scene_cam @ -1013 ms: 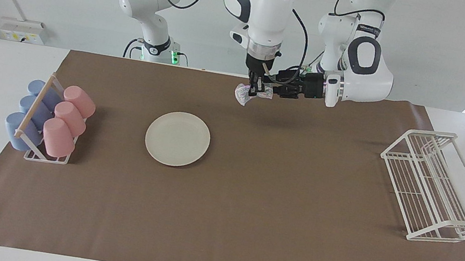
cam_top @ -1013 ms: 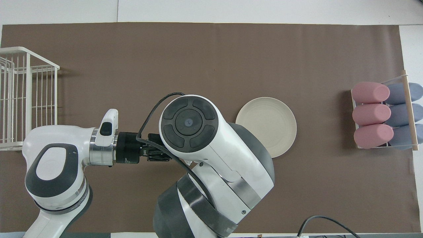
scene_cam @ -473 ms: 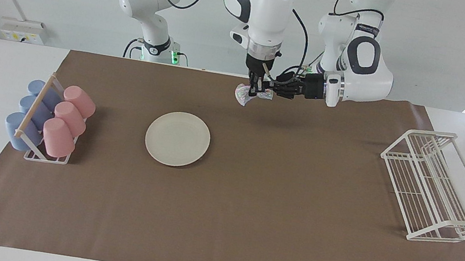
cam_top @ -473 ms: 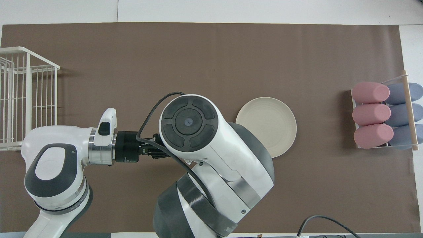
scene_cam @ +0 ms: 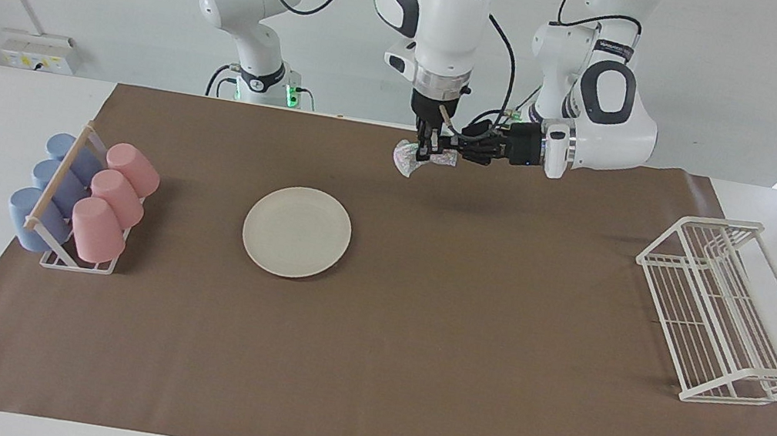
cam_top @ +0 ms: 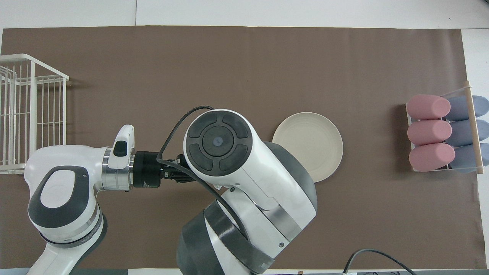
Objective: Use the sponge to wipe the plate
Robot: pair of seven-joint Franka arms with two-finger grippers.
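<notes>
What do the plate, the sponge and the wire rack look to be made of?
Plate: matte cream, probably plastic or ceramic; no glare. Sponge: shiny silvery mesh, limp where it hangs. Rack: thin white rods, likely coated metal wire.

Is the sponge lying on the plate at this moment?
No, the sponge hangs in the air from the right gripper, nearer to the robots than the bare plate on the mat.

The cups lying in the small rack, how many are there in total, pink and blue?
6. Three pink plastic cups lie in one row of the small rack, at the right arm's end of the table; three blue plastic cups lie beside them. None seems hidden.
</notes>
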